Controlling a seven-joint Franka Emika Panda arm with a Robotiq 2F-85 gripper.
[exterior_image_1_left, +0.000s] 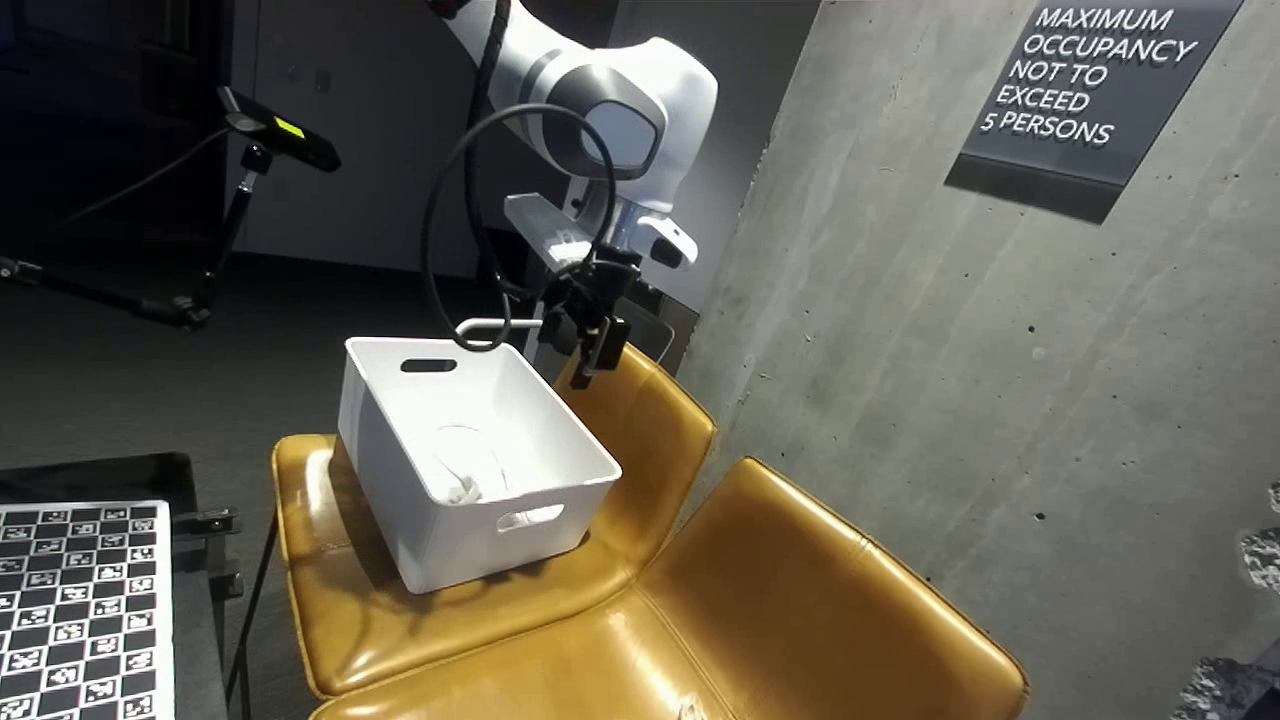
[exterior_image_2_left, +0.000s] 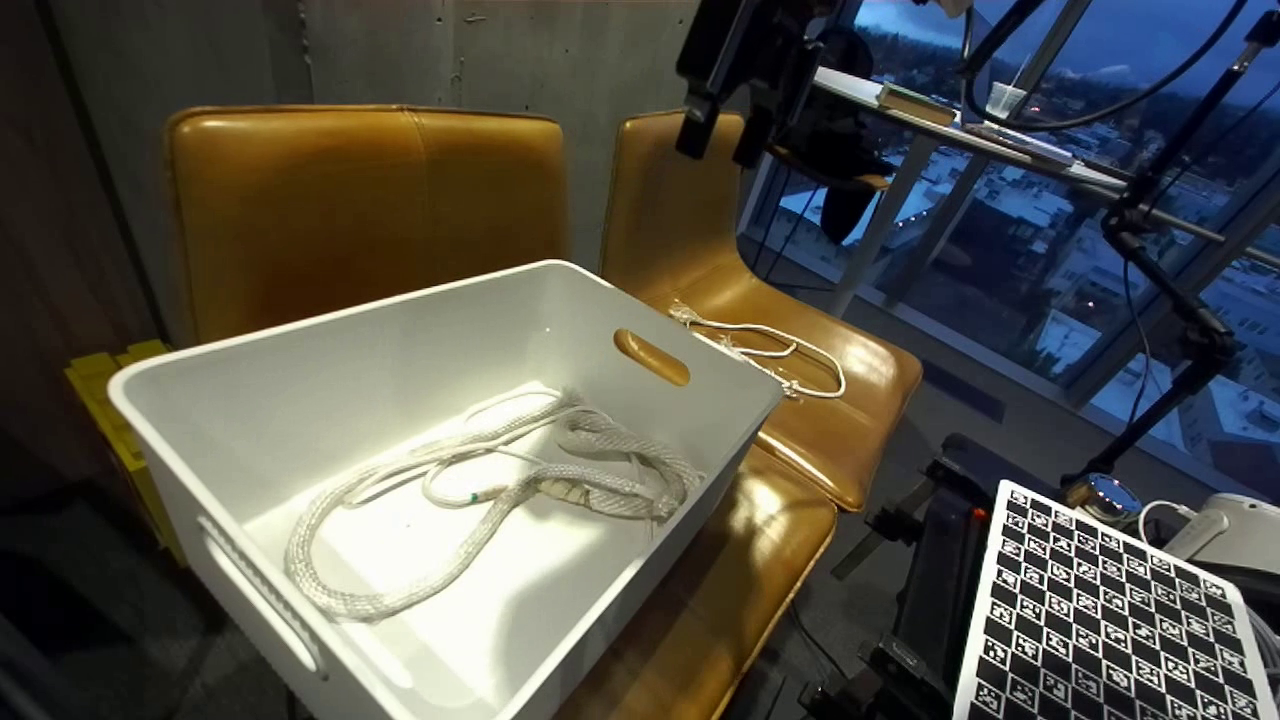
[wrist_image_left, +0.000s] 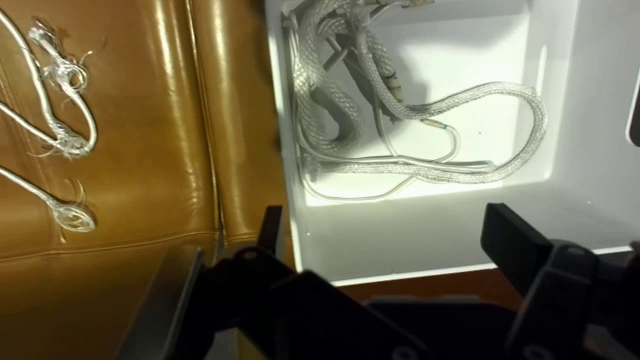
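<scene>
My gripper (wrist_image_left: 384, 212) stands wide open, with nothing between its fingers. Seen from the wrist, it hangs over a corner of a white plastic bin (wrist_image_left: 400, 240), one finger beyond the side rim. In both exterior views the gripper (exterior_image_1_left: 594, 368) (exterior_image_2_left: 720, 150) is up in the air, apart from the bin (exterior_image_1_left: 385, 480) (exterior_image_2_left: 300, 370). Coiled on the bin's floor lies a thick braided white rope (exterior_image_2_left: 375, 604) (wrist_image_left: 539, 117), tangled with thinner white cord (wrist_image_left: 385, 160). A separate thin white rope (exterior_image_2_left: 838, 370) (wrist_image_left: 92, 122) with frayed knots lies outside on the adjoining seat.
Tan leather chairs (exterior_image_1_left: 830, 580) (exterior_image_2_left: 370, 210) stand side by side against a concrete wall (exterior_image_1_left: 1000, 400), and the bin rests on one seat. A checkered marker board (exterior_image_1_left: 80, 610) (exterior_image_2_left: 1120, 620) lies near the chairs. A camera on a jointed stand (exterior_image_1_left: 285, 130) rises nearby.
</scene>
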